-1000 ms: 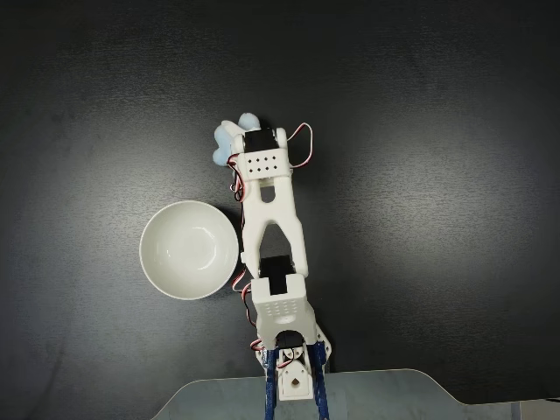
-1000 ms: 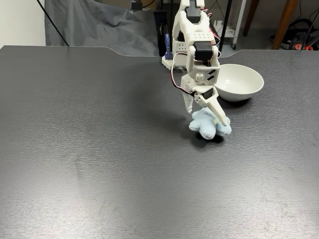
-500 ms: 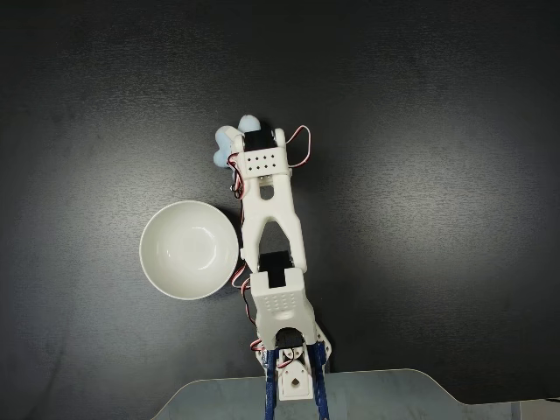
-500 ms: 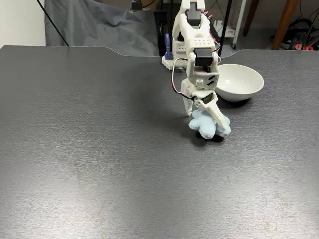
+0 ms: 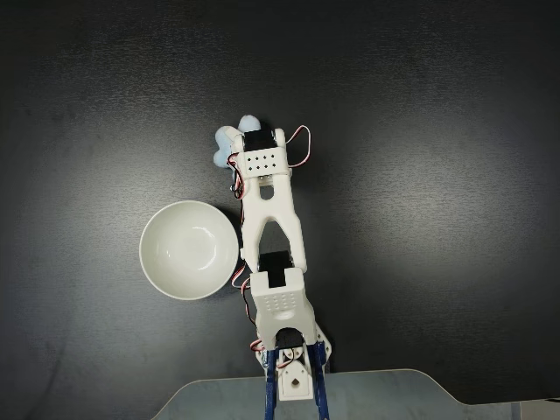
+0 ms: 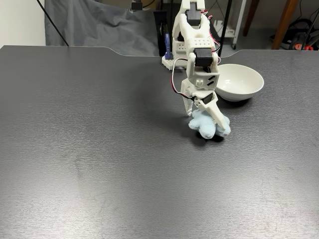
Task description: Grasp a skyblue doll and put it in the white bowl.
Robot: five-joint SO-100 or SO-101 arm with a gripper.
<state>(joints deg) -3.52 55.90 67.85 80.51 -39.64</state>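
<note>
— Where's the skyblue doll [image 6: 208,125] from where you sit?

— I see it lying on the dark table [image 6: 89,149], toward the middle, well in from every edge. In the fixed view from above, two of its pale lobes [image 5: 229,142] stick out from under the arm's wrist.

— And the gripper [image 6: 204,119]?

— It's down on the plush. In the fixed view from the front one white finger [image 6: 216,115] lies across the top of the doll and the other comes down along its left side. The jaws sit around the doll, but I cannot tell whether they are pressing it or merely resting against it.

— The white bowl [image 6: 240,82]?

— It stands upright, closer to the table edge where the arm's base [image 5: 290,378] is mounted. It stands apart from the doll, just beside the arm. From above, its rim [image 5: 144,254] sits left of the arm.
</note>
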